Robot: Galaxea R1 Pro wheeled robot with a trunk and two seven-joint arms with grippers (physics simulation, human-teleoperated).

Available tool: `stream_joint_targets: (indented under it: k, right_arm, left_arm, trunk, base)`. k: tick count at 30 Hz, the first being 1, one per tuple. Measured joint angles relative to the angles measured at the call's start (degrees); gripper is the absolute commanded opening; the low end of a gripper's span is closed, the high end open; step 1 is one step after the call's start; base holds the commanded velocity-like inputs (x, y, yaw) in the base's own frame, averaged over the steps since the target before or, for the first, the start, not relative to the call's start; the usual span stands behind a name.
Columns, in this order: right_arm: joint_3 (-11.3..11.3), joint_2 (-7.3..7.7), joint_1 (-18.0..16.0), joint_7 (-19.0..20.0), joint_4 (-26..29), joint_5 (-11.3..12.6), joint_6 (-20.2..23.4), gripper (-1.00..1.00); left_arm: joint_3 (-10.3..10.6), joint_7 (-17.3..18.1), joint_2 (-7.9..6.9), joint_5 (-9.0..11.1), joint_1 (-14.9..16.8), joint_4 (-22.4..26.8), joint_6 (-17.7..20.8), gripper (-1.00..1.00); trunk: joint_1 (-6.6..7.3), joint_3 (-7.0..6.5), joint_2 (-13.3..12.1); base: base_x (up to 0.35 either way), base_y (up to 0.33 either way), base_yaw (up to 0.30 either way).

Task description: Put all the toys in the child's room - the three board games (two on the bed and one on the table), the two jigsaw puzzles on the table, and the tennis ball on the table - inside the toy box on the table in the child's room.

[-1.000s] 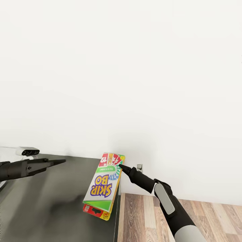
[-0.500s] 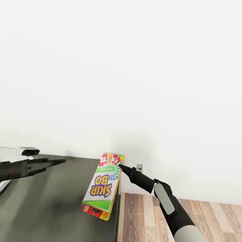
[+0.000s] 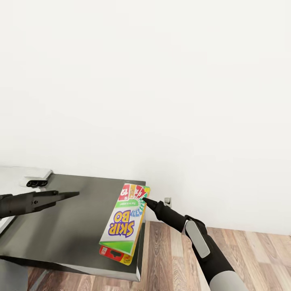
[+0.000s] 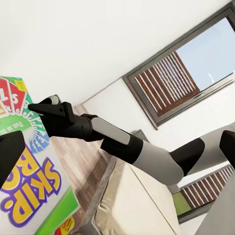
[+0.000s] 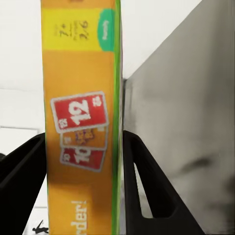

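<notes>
Right claw (image 3: 144,199): black tapered fingers on a grey-and-black forearm, clamped on the far edge of the Skip-Bo board game (image 3: 123,220); in the right wrist view both fingers (image 5: 142,181) press the box's orange side (image 5: 81,127) between them.

Skip-Bo board game: thin flat rectangular carton, glossy print in white, green and red, held over the near right corner of the worktop (image 3: 68,226); whether it touches the surface cannot be told. A second flat board game (image 3: 117,255), red and yellow, shows beneath its near end.

Worktop: smooth dark grey slab, square-cornered.

Left claw (image 3: 74,194): black, pointed, above the worktop's left part, well apart from the boxes; its opening cannot be judged.

Floor (image 3: 250,250): wood planks, grained brown.

Wall (image 3: 161,93): plain white, with a small outlet (image 3: 168,201) near the skirting.

Bed (image 4: 132,205): beige mattress; dark-framed window (image 4: 191,68) with slatted blind beyond.
</notes>
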State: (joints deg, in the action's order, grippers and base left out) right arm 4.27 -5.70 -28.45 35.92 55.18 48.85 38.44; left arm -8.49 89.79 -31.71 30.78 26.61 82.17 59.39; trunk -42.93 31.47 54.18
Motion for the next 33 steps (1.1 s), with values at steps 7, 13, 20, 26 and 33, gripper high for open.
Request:
stream_joint_targets:
  k: [7,13,20,26,33]
  right_arm:
    - [0.00,0.09,0.00,0.10,0.08,0.08,0.04,-1.00]
    - [0.07,0.17,0.00,1.06,0.09,0.04,-0.03,-1.00]
    - [0.08,0.23,0.00,1.22,0.17,0.03,-0.02,-1.00]
    - [-0.05,0.33,0.10,0.96,0.14,-0.04,0.24,-1.00]
    - [-2.20,0.61,0.18,0.17,0.01,-0.06,1.19,-1.00]
  left_arm:
    - [-0.01,0.00,0.00,0.00,0.00,0.00,0.00,1.00]
    - [-0.04,0.00,0.00,0.00,0.00,0.00,0.00,1.00]
    - [-0.05,0.00,-0.04,-0.08,0.00,0.00,0.00,1.00]
    - [-0.06,0.00,-0.04,-0.09,0.00,0.00,0.00,1.00]
    - [-0.06,0.00,-0.08,0.00,-0.01,0.00,0.00,1.00]
  trunk:
    - [1.55,-1.26,-2.81]
    - [2.87,-2.34,-5.22]
    - [4.41,-3.60,-8.03]
    - [5.73,-4.68,-10.44]
    - [7.27,-5.94,-13.25]
  base:
    - [-0.007,0.000,0.000]
    - [0.000,0.000,0.000]
    - [0.000,0.000,0.000]
    - [0.000,0.000,0.000]
    - [0.000,0.000,0.000]
